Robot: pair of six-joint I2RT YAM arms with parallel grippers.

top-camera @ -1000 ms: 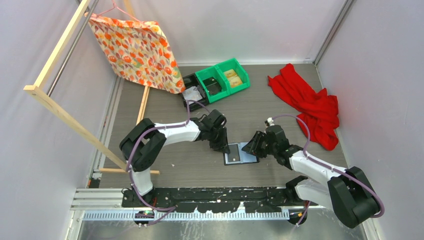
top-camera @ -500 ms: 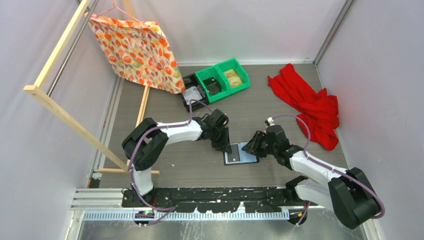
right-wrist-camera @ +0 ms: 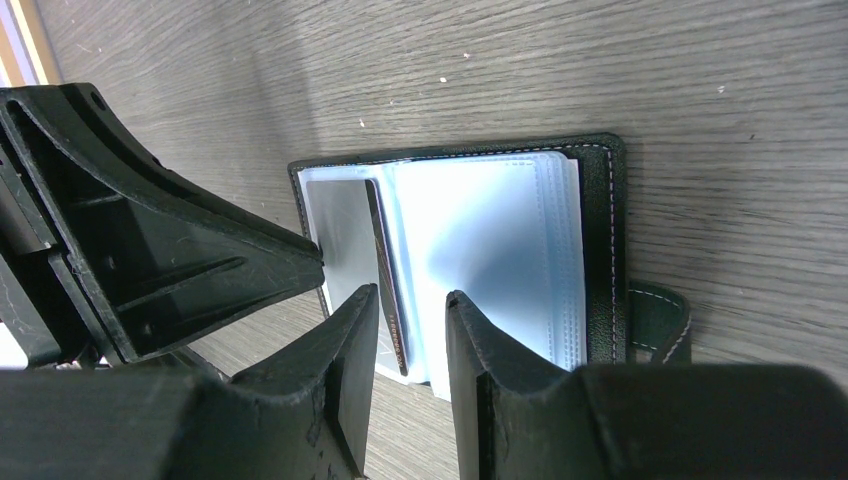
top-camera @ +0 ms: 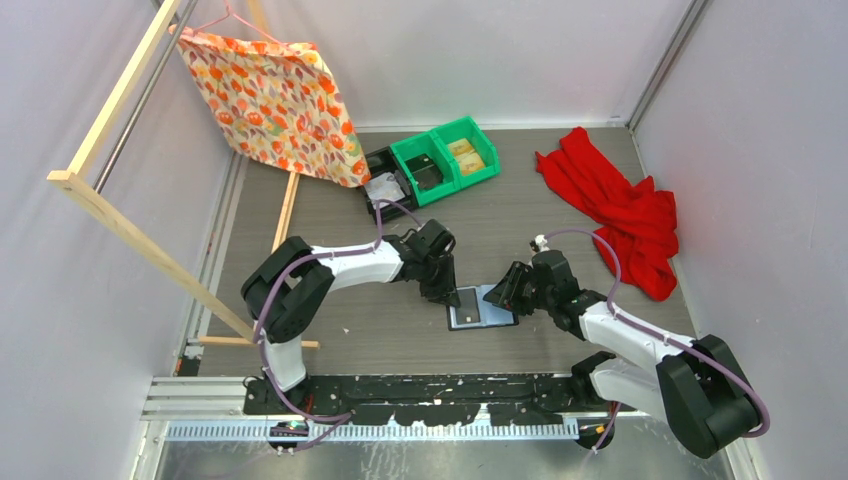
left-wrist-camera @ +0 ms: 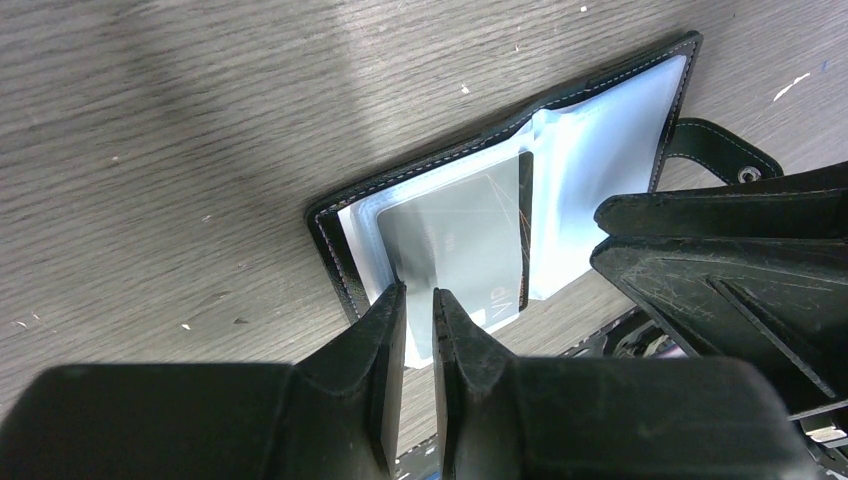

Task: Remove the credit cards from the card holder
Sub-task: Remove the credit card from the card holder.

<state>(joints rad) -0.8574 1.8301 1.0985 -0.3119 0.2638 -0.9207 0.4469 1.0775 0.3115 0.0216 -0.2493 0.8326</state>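
Reaching in from opposite sides: both arms are low and folded at the elbow, wrists angled down at the card holder (right-wrist-camera: 602, 240).

Left gripper (left-wrist-camera: 418, 296) sits at the holder's left edge. Its fingers are nearly pressed together over the end of the credit card (left-wrist-camera: 455, 240), but not pinching it.

Right gripper (right-wrist-camera: 412, 296) is at the holder's right side. Its fingers are part-way spread and straddle the edge of the clear sleeves (right-wrist-camera: 490, 250). Can't tell if they actually press on them.

- Holder: black bifold, lying open and flat, pale stitching round the rim. Snap tab (left-wrist-camera: 748, 172) sticks out on the side away from the left gripper.
- Card: grey and glossy, in the left half of the holder, with a dark strip along the side nearest the fold.
- Sleeves: a pale blue stack fills the holder's other half.

The holder lies on the grey-brown wood-grain table (top-camera: 330, 330), between the two grippers and just ahead of the arm bases.

- Beyond the holder: green bins (top-camera: 445, 158) with a black bin (top-camera: 383, 185) touching their left side.
- Far right of the holder: crumpled red cloth (top-camera: 620, 210).
- Far left of the holder: orange floral cloth (top-camera: 275, 95) hanging by a wooden frame (top-camera: 120, 125).

Plain pale walls on three sides.
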